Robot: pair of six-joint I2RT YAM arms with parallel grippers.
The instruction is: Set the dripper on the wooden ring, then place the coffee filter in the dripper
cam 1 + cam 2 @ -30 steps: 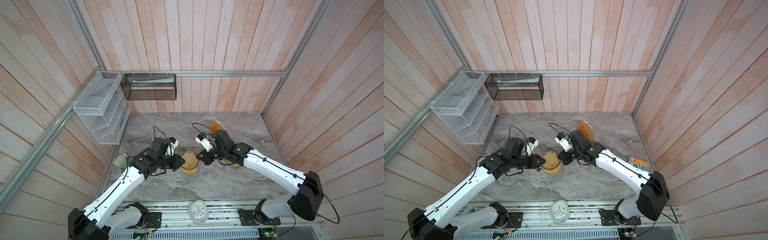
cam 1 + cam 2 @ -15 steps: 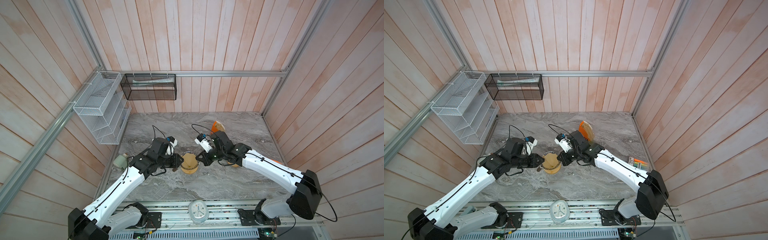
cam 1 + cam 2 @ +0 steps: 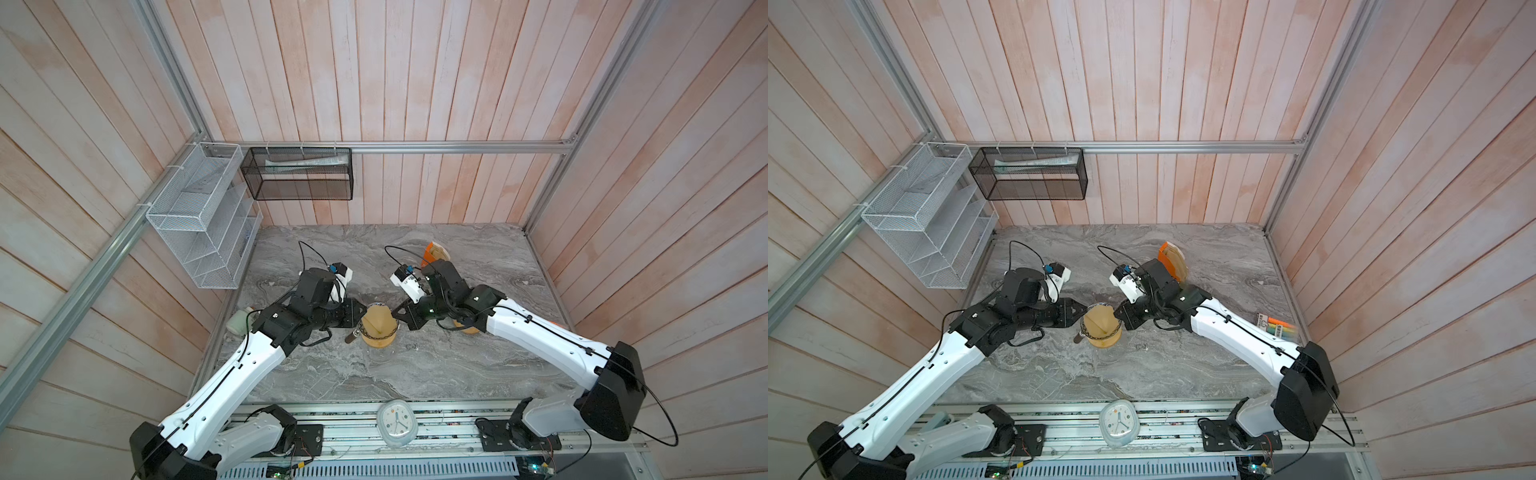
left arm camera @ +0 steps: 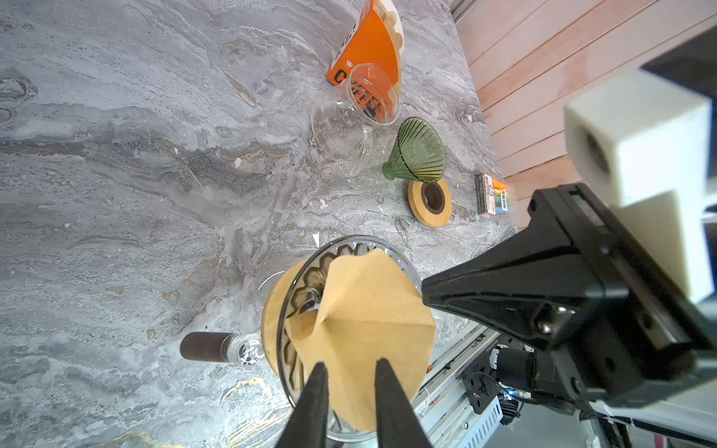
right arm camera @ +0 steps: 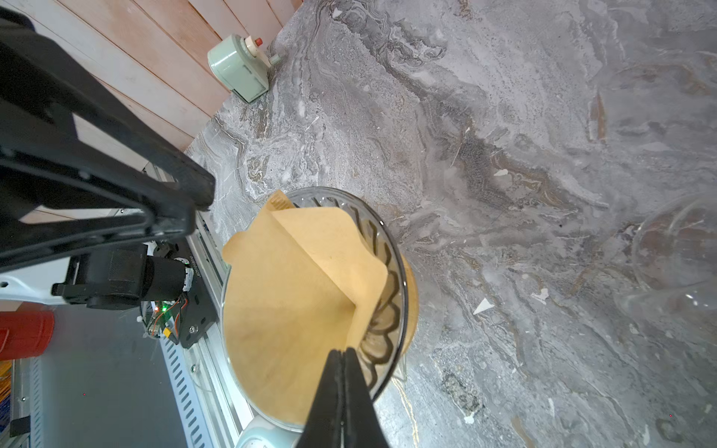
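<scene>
The brown paper coffee filter (image 3: 376, 322) (image 3: 1098, 322) (image 4: 368, 310) (image 5: 295, 291) sits as an open cone inside the glass dripper (image 3: 376, 343) (image 4: 306, 279) (image 5: 384, 279), which has a wooden collar and rests on a glass pot with a dark handle (image 4: 201, 345). My left gripper (image 3: 363, 309) (image 4: 349, 368) reaches in from the left, jaws a little apart, over the filter's near rim with nothing clamped. My right gripper (image 3: 394, 316) (image 5: 343, 351) is shut. Its tip meets the filter's folded seam at the opposite rim. I cannot tell whether paper is pinched.
An orange filter box (image 3: 432, 251) (image 4: 368, 46) stands behind the right arm. A spare glass pot (image 4: 349, 128), a green ribbed cone (image 4: 419, 151), a wooden ring (image 4: 430, 201) and a marker pack (image 3: 1277, 326) lie to the right. A pale green device (image 5: 240, 70) sits at the left wall.
The right gripper's tip has stayed practically where it was. The left arm has drawn back from the dripper, which has stayed put.
</scene>
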